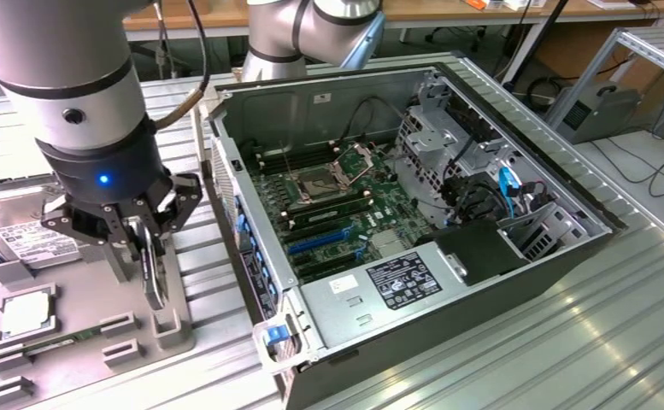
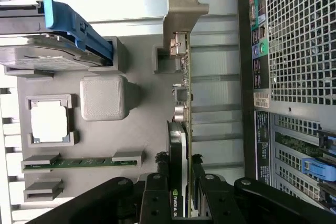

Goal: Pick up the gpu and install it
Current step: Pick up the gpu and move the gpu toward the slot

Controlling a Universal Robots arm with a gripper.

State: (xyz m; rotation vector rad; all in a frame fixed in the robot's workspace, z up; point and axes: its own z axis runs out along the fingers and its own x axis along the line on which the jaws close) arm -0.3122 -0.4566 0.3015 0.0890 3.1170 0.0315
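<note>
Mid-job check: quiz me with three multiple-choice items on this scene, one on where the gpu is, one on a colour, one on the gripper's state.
1. Where is the gpu?
A) seated in the motherboard
B) held on edge above the gray tray beside the case
C) lying flat inside the case

2. What colour is the rail on the hard drive?
A) red
B) blue
C) yellow

3. The gripper is:
A) open above the case
B) shut on the memory stick
C) shut on the gpu

Answers: 1 B, the gpu is held above its tray holder; 2 B, the rail is plainly blue; 3 C, the gripper clamps both faces of the gpu.
</note>
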